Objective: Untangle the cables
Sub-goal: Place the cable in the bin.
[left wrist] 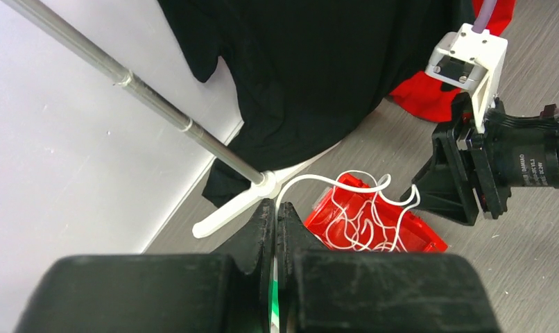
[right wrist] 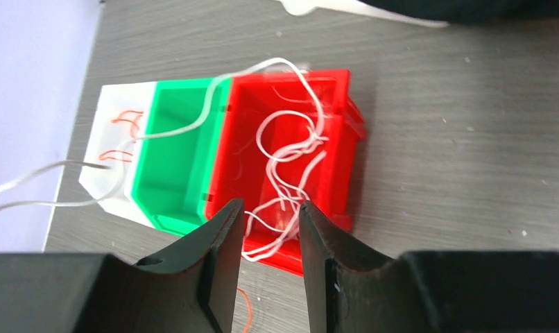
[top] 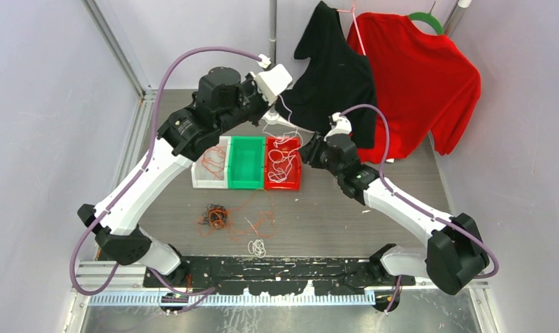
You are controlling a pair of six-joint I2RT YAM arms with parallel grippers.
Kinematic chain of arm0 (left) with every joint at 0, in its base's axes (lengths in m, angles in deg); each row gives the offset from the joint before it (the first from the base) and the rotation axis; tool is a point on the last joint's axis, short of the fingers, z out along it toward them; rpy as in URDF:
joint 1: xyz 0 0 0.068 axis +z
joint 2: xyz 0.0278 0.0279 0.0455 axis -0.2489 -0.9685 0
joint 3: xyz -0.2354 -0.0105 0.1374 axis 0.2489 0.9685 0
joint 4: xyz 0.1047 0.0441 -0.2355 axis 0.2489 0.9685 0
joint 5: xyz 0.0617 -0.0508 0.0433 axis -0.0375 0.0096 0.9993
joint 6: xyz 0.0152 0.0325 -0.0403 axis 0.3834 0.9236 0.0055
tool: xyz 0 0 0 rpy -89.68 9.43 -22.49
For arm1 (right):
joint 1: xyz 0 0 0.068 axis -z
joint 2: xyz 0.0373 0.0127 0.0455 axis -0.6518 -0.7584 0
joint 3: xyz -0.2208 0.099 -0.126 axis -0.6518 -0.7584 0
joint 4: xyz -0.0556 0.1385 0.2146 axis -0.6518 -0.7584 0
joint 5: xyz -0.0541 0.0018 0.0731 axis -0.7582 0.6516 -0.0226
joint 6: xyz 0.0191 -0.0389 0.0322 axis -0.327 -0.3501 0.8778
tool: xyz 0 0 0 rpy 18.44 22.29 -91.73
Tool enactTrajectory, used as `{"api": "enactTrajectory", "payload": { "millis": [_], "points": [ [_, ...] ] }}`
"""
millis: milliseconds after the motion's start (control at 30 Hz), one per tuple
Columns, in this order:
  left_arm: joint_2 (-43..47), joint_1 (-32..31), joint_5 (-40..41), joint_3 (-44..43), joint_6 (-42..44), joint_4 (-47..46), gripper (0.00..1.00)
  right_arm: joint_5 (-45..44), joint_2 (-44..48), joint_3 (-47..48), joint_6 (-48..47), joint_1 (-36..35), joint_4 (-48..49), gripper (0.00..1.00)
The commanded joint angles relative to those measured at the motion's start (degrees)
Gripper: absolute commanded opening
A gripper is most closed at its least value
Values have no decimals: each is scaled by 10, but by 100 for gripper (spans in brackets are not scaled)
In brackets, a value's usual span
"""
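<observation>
While the left gripper (left wrist: 275, 208) hangs high above the bins with its jaws pressed together, apparently pinching one end of the white cable (left wrist: 360, 216), that strand runs down into the red bin (right wrist: 346, 132), where the rest of it lies in loose loops. The right gripper (right wrist: 270, 208) hovers at the right wall of this bin, jaws spread, with several white loops showing between the fingers (right wrist: 221, 229) and nothing held.

Probable hazards: closing here may trap more than one loop, so a pull would tighten a knot rather than free it. A further lift by the left arm may drag the whole heap out or tip the light bin. One white run rises from the red bin to the left gripper and could catch on a rim. The thin strand may also slip from the pinch. A black and orange-red tangle (top: 216, 216) lies apart on the table (top: 401, 173), not yet sorted.
</observation>
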State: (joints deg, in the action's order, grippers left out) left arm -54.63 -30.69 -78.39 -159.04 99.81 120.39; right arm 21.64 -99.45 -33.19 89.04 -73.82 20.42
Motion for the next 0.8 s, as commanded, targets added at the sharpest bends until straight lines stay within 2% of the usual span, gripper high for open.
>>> {"api": "enactTrajectory", "payload": {
  "millis": [0,133,367,767],
  "points": [
    [29,-3,9,5,-13,11,0,-34,12,-22,35,17,-3,40],
    [30,-5,6,31,-23,18,0,-41,3,-26,59,35,20,40],
    [-4,-5,3,71,-37,4,0,-12,-36,24,72,56,23,37],
    [-137,-4,16,50,-39,-11,0,-38,15,6,61,84,8,34]
  ]
}}
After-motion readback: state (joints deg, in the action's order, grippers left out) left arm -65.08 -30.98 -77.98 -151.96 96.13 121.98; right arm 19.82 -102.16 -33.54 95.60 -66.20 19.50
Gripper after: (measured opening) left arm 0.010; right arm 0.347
